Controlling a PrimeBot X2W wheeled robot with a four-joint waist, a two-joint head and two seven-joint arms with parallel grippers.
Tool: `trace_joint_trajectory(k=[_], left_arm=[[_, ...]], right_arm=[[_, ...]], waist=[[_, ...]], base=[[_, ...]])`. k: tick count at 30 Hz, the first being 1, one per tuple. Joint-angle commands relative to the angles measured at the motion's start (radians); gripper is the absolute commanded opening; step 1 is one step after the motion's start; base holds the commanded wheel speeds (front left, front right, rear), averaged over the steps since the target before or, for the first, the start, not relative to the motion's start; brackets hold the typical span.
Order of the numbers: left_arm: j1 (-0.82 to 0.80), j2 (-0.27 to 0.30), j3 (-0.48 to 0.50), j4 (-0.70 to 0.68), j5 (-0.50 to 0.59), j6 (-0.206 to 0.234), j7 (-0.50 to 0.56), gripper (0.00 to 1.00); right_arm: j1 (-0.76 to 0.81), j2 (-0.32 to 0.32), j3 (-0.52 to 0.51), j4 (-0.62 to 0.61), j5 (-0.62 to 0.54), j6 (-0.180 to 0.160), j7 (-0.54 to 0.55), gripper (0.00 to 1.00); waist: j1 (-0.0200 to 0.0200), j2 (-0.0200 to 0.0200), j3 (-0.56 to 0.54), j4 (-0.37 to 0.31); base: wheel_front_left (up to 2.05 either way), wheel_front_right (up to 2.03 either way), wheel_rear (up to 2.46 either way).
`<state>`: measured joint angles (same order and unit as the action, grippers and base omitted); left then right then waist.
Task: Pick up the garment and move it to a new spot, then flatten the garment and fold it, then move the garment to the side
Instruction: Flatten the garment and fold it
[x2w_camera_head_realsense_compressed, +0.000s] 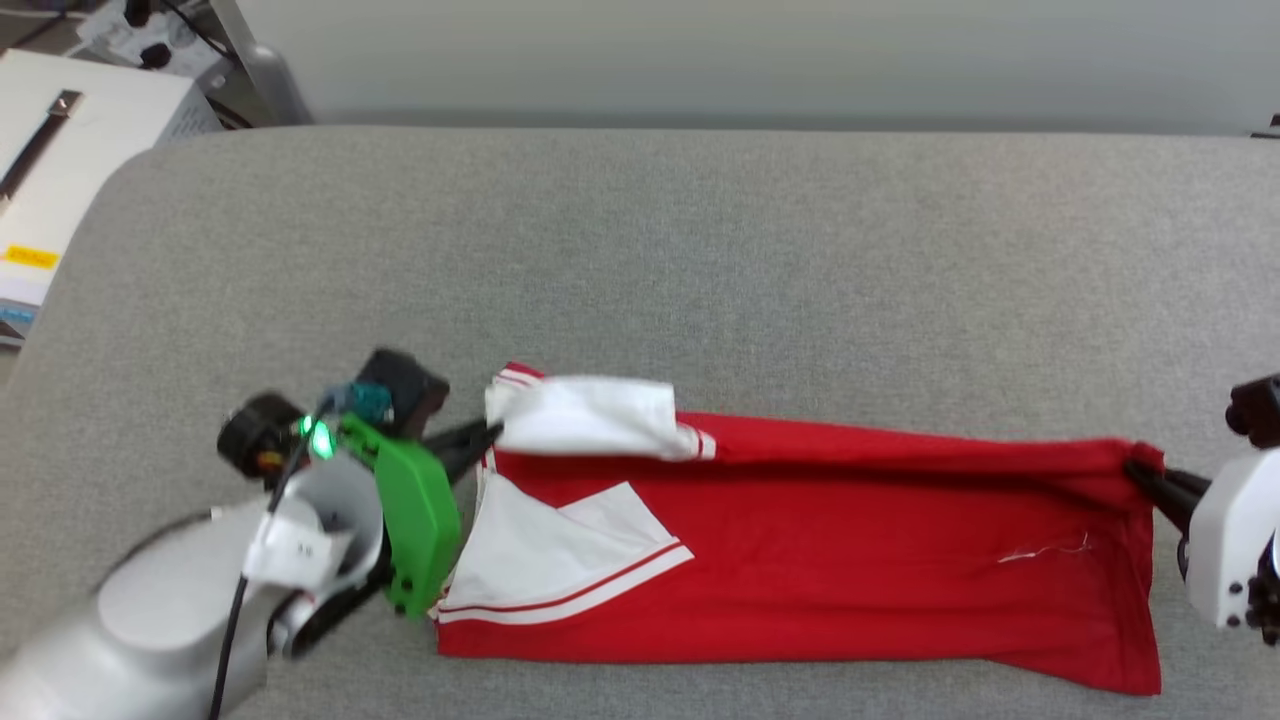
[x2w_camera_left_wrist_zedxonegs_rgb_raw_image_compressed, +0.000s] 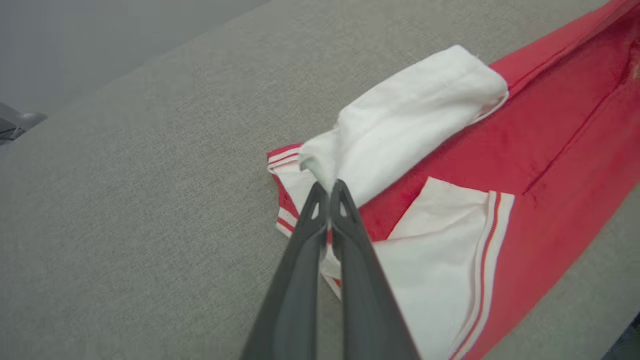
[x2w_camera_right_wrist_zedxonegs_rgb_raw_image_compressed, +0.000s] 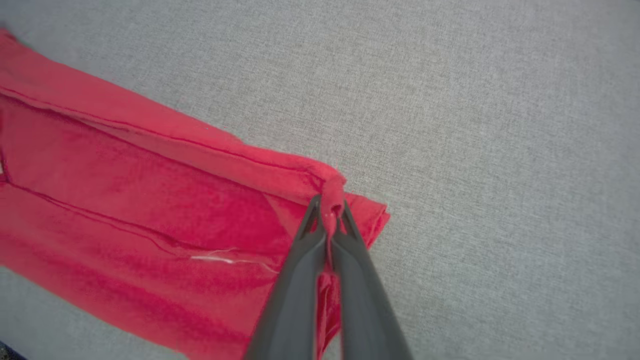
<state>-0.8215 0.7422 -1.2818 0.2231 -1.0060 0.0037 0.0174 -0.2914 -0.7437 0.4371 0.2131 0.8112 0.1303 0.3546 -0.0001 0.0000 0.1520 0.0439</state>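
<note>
Past the left claw (x2w_camera_head_realsense_compressed: 492, 433) and right claw (x2w_camera_head_realsense_compressed: 1137, 470) the counter (x2w_camera_head_realsense_compressed: 700, 250) lies bare to its far edge. Between them stretches the garment (x2w_camera_head_realsense_compressed: 850, 540).

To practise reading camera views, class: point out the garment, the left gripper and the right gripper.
garment (x2w_camera_head_realsense_compressed: 850, 540): head view, red body panel.
left gripper (x2w_camera_left_wrist_zedxonegs_rgb_raw_image_compressed: 329, 192): left wrist view, between fingertips pinching white sleeve.
right gripper (x2w_camera_right_wrist_zedxonegs_rgb_raw_image_compressed: 328, 207): right wrist view, between fingertips pinching red corner.
</note>
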Motion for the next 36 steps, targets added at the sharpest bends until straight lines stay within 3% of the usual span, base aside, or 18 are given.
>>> trace_joint_trajectory(k=[1,8,16,17,18,19,23,28,32,36], left_arm=[[0.049,0.013,0.002,-0.019,-0.013,0.015,-0.001,0.00],[0.207,0.034,0.002,-0.083,-0.020,0.059,0.006,0.00],[0.280,-0.029,0.002,0.001,-0.018,0.052,-0.004,0.00],[0.285,-0.037,0.003,0.013,-0.023,0.052,-0.010,0.22],[0.287,-0.043,0.005,0.026,-0.022,0.053,-0.021,1.00],[0.290,-0.048,0.009,0.034,-0.020,0.057,-0.035,1.00],[0.306,-0.055,0.045,0.046,-0.003,0.107,-0.138,1.00],[0.334,-0.058,0.119,0.012,0.032,0.221,-0.255,1.00],[0.363,-0.056,0.200,-0.048,0.085,0.312,-0.277,1.00],[0.415,-0.070,0.341,-0.127,0.207,0.392,-0.279,1.00]], right_arm=[[0.033,-0.005,-0.008,-0.010,0.011,0.000,-0.008,0.00],[0.160,0.004,-0.036,-0.028,0.024,0.000,0.005,0.00],[0.211,0.064,-0.022,0.024,0.007,0.000,0.012,0.00],[0.211,0.069,-0.021,0.031,0.003,0.000,0.006,0.14],[0.212,0.074,-0.020,0.037,0.001,0.000,-0.002,0.47],[0.211,0.078,-0.026,0.039,0.001,0.000,-0.014,1.00],[0.209,0.087,-0.078,0.008,0.011,0.000,-0.082,1.00],[0.233,0.058,-0.151,-0.098,0.039,0.000,-0.100,1.00],[0.241,0.022,-0.209,-0.156,0.057,0.000,-0.058,1.00],[0.253,-0.010,-0.247,-0.161,0.087,0.000,0.044,1.00]], waist=[[0.0001,0.0000,-0.040,0.008],[0.0001,0.0000,-0.050,0.016],[0.0001,0.0000,-0.021,0.015],[0.0001,0.0000,-0.021,0.015],[0.0001,0.0000,-0.022,0.014],[0.0001,0.0000,-0.023,0.014],[0.0001,0.0000,-0.041,0.010],[0.0001,0.0000,-0.065,0.013],[0.0001,0.0000,-0.073,0.019],[0.0001,0.0000,-0.068,0.029]], base=[[0.00,0.00,0.00],[0.00,0.00,0.00],[0.00,0.00,0.00],[0.00,0.00,0.00],[0.00,0.00,0.00],[0.00,0.00,0.00],[0.00,0.00,0.00],[0.00,0.00,0.00],[0.00,0.00,0.00],[0.00,0.00,0.00]])
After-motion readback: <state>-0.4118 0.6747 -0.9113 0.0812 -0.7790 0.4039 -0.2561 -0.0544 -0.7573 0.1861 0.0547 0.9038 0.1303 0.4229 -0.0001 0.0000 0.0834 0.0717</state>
